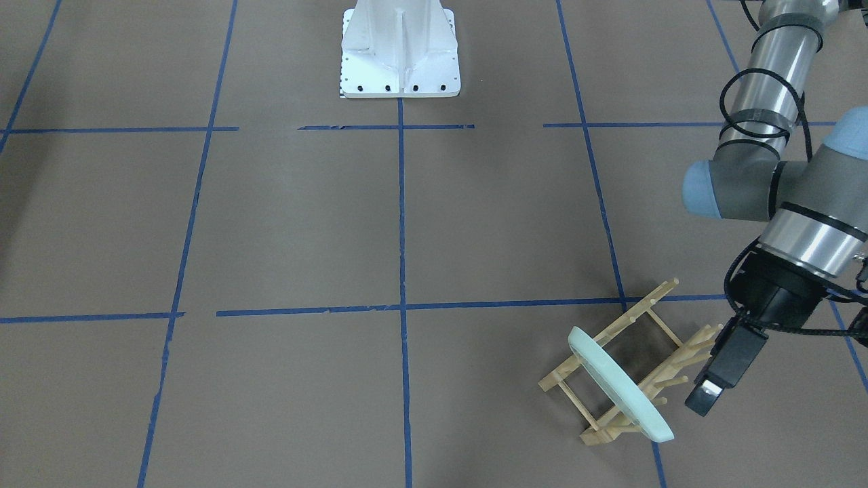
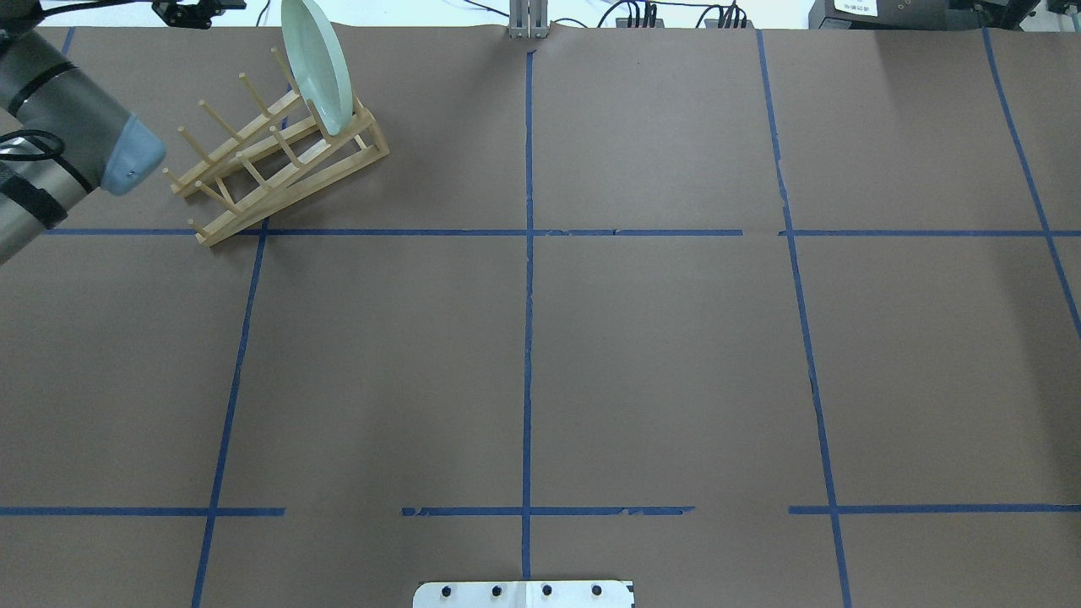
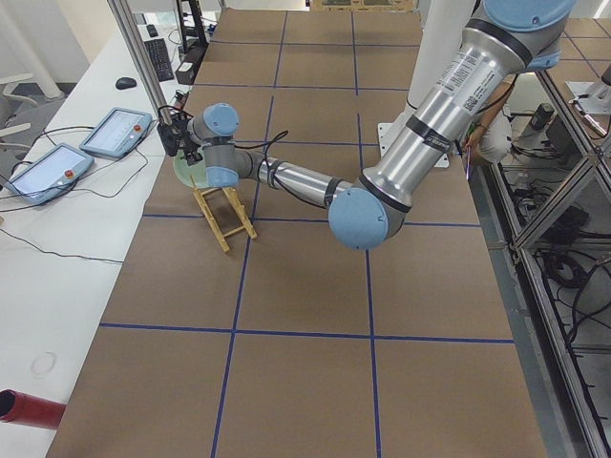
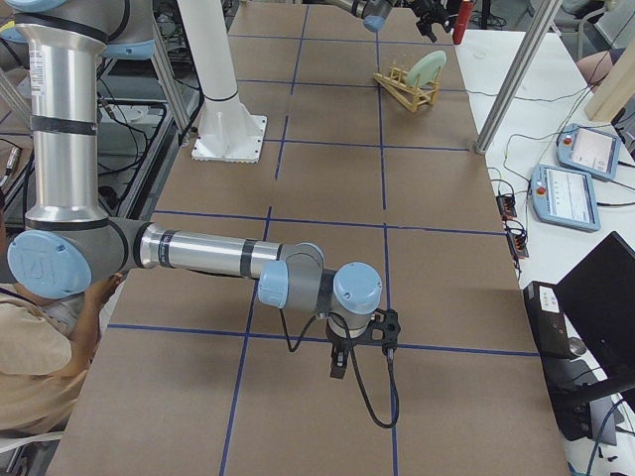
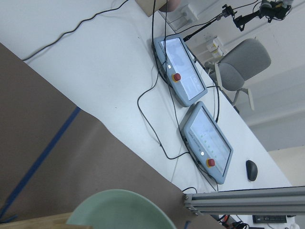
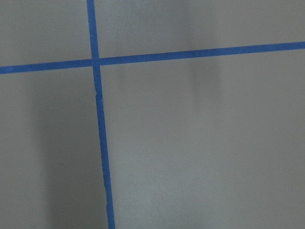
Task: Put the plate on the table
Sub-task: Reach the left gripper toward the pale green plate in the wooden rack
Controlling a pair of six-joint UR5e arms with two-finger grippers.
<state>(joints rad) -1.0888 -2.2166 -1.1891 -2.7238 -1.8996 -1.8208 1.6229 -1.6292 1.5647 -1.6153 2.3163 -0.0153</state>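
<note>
Starting at the left jaws: they hang just beside the plate, over the pegs of the wooden rack, apparently touching neither. They are wide apart. The plate stands on edge, tilted, slotted into the rack's end nearest you, so it likely needs a rim grip and a lift before lying flat on the surface. The right jaws hover low over the taped surface, well apart.

Even bright light, soft shadows on the table, sharp focus
</note>
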